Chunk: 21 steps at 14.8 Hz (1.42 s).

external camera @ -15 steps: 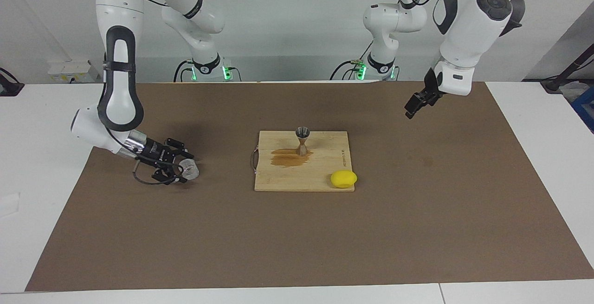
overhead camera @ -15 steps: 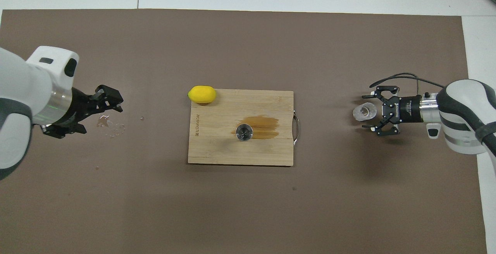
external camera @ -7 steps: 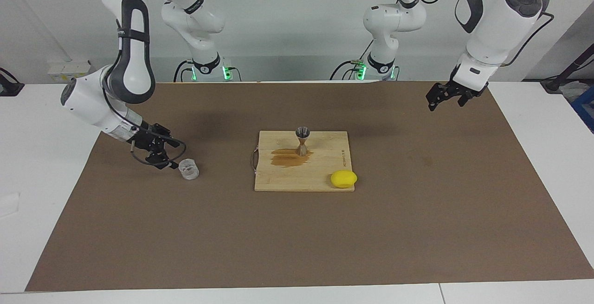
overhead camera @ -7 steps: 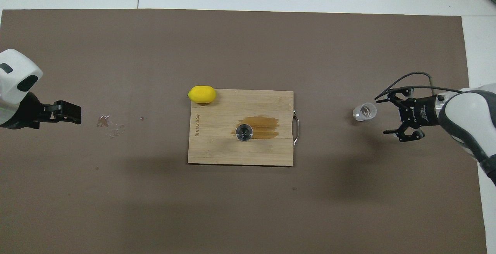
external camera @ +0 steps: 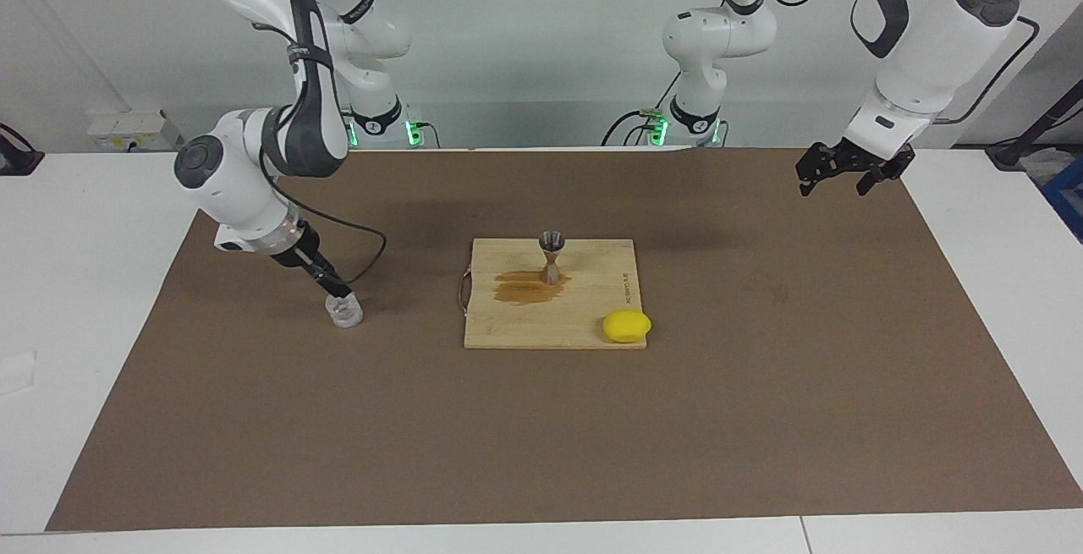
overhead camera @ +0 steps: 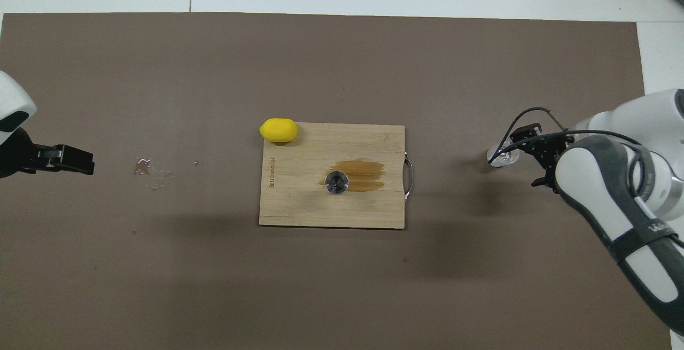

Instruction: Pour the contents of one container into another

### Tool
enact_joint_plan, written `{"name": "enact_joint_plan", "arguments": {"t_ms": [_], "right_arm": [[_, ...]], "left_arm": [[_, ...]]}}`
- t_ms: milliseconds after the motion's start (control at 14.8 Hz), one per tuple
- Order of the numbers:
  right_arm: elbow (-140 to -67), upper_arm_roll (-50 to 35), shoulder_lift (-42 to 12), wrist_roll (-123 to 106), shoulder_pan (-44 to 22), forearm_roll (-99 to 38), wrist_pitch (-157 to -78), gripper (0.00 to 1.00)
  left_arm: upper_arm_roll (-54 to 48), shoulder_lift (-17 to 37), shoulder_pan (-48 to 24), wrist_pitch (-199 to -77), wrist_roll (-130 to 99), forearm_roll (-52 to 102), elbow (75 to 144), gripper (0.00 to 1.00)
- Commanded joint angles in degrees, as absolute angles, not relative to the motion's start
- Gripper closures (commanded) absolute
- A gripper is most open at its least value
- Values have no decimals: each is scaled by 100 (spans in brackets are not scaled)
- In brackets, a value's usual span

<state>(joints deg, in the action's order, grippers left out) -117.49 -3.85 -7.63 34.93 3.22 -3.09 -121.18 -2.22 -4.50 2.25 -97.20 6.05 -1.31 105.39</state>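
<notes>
The clear glass cup point(external camera: 343, 310) point(overhead camera: 500, 156) stands upright on the brown mat toward the right arm's end of the table. My right gripper point(external camera: 337, 287) point(overhead camera: 525, 160) hangs just above the cup's rim, open, with nothing between its fingers. The silvery metal jigger point(external camera: 552, 256) point(overhead camera: 336, 182) stands upright on the wooden cutting board point(external camera: 592, 304) point(overhead camera: 299, 208), next to a brown wet stain point(external camera: 523, 287) point(overhead camera: 366, 169). My left gripper point(external camera: 833, 182) point(overhead camera: 80, 160) is raised over the mat's edge at the left arm's end, open and holding nothing.
A yellow lemon point(external camera: 627, 326) point(overhead camera: 278, 130) lies at the board's corner farthest from the robots, toward the left arm's end. A few water drops point(overhead camera: 152, 171) lie on the mat toward the left arm's end.
The right gripper rose and turned above the glass cup. The left gripper drew back toward its end of the table.
</notes>
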Motion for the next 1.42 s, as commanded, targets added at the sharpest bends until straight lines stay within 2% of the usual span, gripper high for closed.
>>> {"name": "enact_joint_plan", "arguments": {"t_ms": [0,135,473,676,1014,1352], "right_arm": [[-11698,-413,-476,2832,360,-27,-12103,0],[-11498,-413,-361,2602,334,262,-11928,0],[-10303,-422,-308,2505,325,413,-10585,0],[-9792,-413,-299,2312,334,413,-10100,0],[-9352,-422,-238,2285,325,396,-9537,0],[-9483,-439,281,1689,325,325,-9079,0]], "left_arm": [[-229,-18,211,-9466,694,-237,9950,0],[-229,44,176,-9501,694,-237,9984,0],[-228,79,62,-9493,686,-246,10002,0],[-220,79,62,-9483,686,-237,10002,0],[-229,70,70,-9519,677,-237,10020,0],[-229,53,79,-9431,677,-237,10011,0]]}}
